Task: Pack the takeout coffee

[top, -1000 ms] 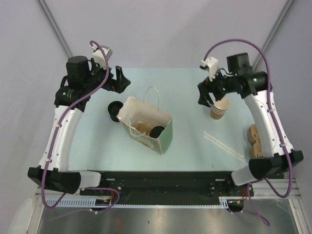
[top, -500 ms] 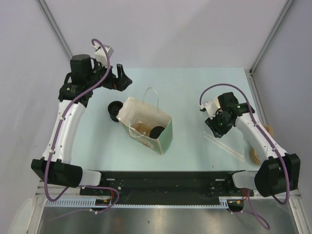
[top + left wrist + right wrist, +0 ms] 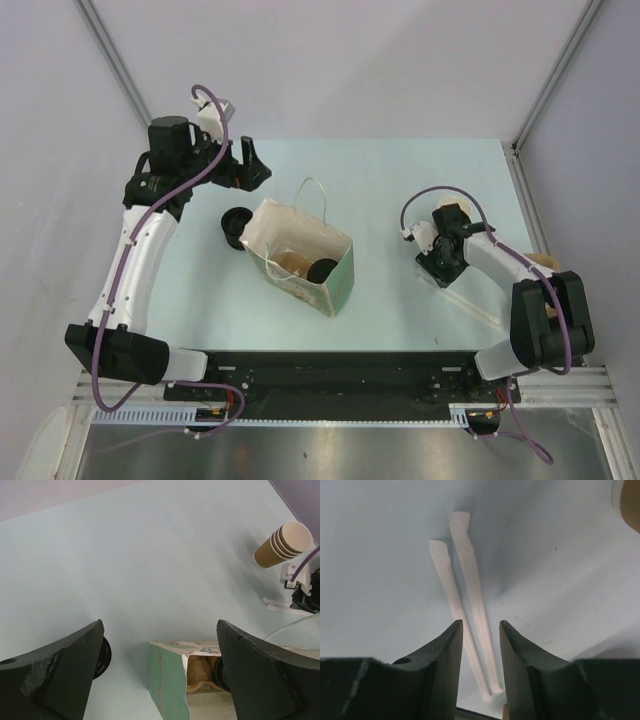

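Of the takeout coffee [image 3: 321,268] only the round black lid showed from above. It sat inside the paper bag [image 3: 343,280], near the bag's near-right corner, and the bag's walls hid the cup body. Beside it in the bag lay a tan object [image 3: 293,262] that I could not name.

The stack of lidless cups [image 3: 282,542] appeared whole only in the left wrist view, close to the right arm. In the top view that arm covered part of it. Another tan shape [image 3: 545,262] at the right edge of the tabletop was half hidden behind the same arm and was too unclear to identify.

The low stack of black lids [image 3: 236,222] stood just beside the bag's far-left corner. In the left wrist view one jaw covered most of it.

The left gripper [image 3: 252,165] hung above the far-left part of the tabletop with its jaws spread wide and nothing between them. The right gripper [image 3: 480,626] was down at the surface over two white paper-wrapped straws [image 3: 468,565]. Its jaws stood close together with a narrow gap. One straw ran into this gap and the other passed under the edge of one jaw. Whether the jaws really pinched the straws, I could not tell.

The bag stood open in the middle, with a green side and thin white handles. The tabletop [image 3: 380,180] was pale blue-green and plain. Grey walls with metal frame bars closed it on three sides.
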You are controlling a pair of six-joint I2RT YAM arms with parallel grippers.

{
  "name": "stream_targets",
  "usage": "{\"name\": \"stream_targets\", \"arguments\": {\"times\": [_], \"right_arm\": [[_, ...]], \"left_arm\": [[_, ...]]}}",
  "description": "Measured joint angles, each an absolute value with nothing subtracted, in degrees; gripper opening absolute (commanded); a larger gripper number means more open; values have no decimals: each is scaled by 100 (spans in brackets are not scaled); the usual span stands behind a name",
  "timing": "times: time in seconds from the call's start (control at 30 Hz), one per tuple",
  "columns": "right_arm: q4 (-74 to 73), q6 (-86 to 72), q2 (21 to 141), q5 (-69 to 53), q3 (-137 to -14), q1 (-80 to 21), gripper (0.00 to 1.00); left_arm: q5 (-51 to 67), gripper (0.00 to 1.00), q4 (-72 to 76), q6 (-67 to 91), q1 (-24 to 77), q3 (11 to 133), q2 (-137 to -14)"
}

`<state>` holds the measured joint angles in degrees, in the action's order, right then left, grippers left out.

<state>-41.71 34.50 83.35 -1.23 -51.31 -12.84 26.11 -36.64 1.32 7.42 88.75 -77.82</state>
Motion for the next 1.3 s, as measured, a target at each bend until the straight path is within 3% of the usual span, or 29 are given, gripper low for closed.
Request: {"name": "stream_targets", "arguments": {"times": [0.2,0.37,0.57,0.87,1.1,1.3], "right_arm": [[-3662,3448,8814,-64,-4995,-1288,38],[-3500,3389,8969,-43,-4960,-1297,28],[-3450,3356,8978,-36,-4952,-1332,0],[-3972,3387,8073,-331,-5052,-1321,0],[-4604,2989,6838,-980,-6987,-1334,0],[-4919,2359,7303,-1647,-9876,-1494,0]], "left_arm": [[2611,99,-3662,108,725,8847,-7782],[2600,100,-3658,104,709,8759,-7776],[2587,100,-3680,104,694,8626,-7773],[2541,100,-3677,99,694,8624,-7773],[2504,99,-3682,99,692,8635,-7778],[2414,99,-3653,102,674,8764,-7846]]}}
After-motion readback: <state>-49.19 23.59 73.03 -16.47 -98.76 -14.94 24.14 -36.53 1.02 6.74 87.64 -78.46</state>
